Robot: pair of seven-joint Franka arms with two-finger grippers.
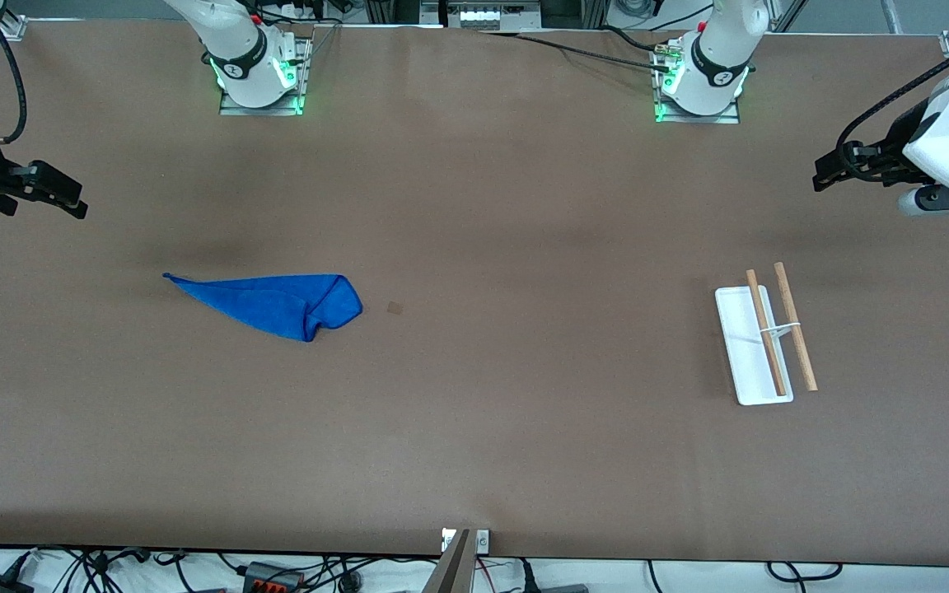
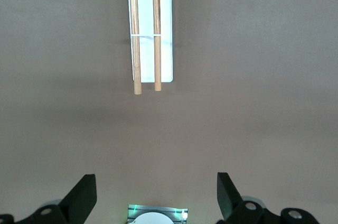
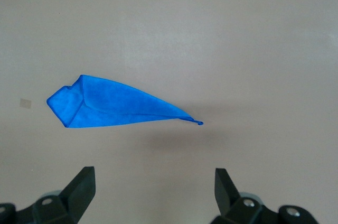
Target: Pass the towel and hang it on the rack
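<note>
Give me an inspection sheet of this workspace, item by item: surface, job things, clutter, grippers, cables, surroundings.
Surface: brown table, one small tape mark beside the towel.
Job's things: blue towel lying crumpled flat toward the right arm's end; rack upright toward the left arm's end, rods bare.
Clutter: nothing seen.
Grippers: left gripper open, waiting above its table end; right gripper open, waiting above its end.
Cables: black cable by the left arm's base.
Surroundings: loose wiring off the table's near edge.
</note>
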